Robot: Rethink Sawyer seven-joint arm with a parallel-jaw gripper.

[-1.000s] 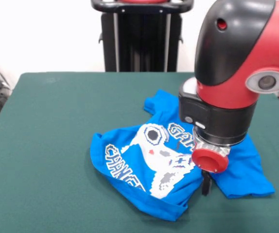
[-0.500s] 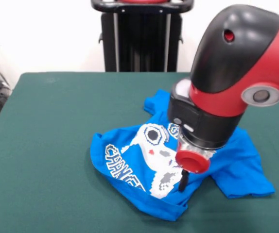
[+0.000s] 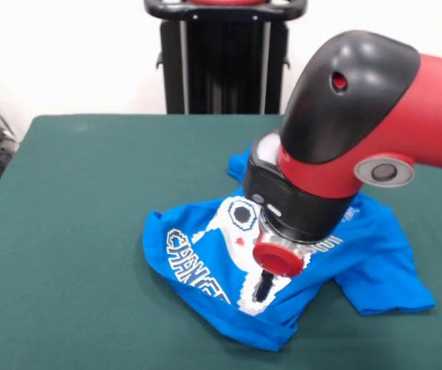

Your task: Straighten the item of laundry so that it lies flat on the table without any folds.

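The gripper (image 3: 263, 289) is down on the white controller print, its dark tip in view below the arm's bulk, and it's not holding cloth, though I can't tell whether it's open. Over the last second it slid from the shirt's camera-right sleeve toward the middle, apparently hunting for a fold to pull. Around it the blue T-shirt (image 3: 205, 254) lies bunched, its near hem doubled under, on the green table (image 3: 67, 231). To the claw's camera-left, "CHANGE" reads; the rest is hidden.
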